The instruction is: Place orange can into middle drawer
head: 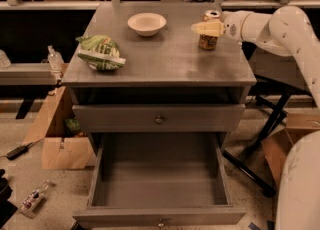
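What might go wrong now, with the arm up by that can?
The gripper sits against the upper part of the orange can, which stands near the edge of the tabletop: a nudge might tip it or push it off. The open middle drawer lies well below, so a weak hold may drop the can on the way down.

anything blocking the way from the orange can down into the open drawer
Nothing visible does. The gripper is at the orange can, at the right rear of the cabinet top. The middle drawer is pulled out below, its inside bare. The bowl and green snack bag sit further left.
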Available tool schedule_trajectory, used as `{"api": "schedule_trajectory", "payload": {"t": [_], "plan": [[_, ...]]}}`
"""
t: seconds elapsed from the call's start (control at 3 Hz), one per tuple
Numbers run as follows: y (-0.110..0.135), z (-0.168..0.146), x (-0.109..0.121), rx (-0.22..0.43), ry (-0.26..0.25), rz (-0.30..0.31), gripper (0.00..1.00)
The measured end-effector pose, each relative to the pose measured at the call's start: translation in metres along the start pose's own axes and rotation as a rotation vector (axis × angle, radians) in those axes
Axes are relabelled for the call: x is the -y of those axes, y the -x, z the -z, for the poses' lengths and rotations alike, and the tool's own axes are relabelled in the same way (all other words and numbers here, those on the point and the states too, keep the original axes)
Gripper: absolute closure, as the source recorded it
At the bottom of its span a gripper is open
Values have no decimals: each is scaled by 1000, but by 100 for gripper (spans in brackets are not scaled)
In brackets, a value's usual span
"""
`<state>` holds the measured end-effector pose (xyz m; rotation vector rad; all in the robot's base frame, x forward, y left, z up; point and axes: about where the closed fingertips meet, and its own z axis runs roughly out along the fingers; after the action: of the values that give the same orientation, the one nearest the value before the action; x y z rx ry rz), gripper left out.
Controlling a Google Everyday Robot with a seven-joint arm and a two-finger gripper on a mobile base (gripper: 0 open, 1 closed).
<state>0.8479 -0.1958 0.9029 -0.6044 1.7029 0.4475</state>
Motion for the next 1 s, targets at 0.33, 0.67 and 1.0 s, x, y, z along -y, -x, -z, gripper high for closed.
{"api": "schedule_trajectory", "payload": {"t": [0.33, 0.67, 1.0], "plan": [[0, -13, -6, 4, 17, -9, 42], [-1, -15, -8, 3, 21, -9, 65], [2, -16, -14, 3, 34, 1, 96]]}}
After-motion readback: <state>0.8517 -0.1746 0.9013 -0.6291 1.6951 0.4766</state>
